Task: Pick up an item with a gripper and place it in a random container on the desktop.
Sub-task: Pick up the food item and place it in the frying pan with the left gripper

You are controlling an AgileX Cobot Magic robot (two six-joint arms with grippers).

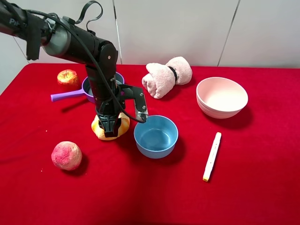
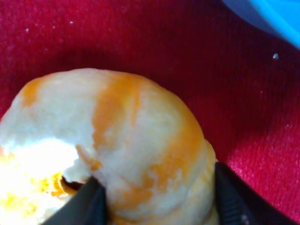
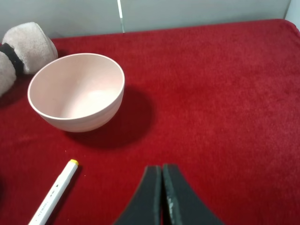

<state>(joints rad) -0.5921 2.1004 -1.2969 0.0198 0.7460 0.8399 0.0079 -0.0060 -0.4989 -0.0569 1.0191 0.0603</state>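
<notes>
left end effector (image 1: 111, 127) is clamping the ridged golden-yellow bread roll (image 2: 117, 136) | roll is resting on the red velvety surface (image 1: 262, 178) beside the round blue bowl (image 1: 156, 137) | right end effector (image 3: 161, 187) is hovering, fingers pressed together

Left arm (image 1: 101, 61): glossy black links, one grey joint (image 1: 58, 41), looped black cables (image 1: 89, 10), white lettering (image 1: 14, 22). Left gripper (image 1: 111, 127) and right gripper (image 3: 162, 187): black, two tapered fingers each.
</notes>
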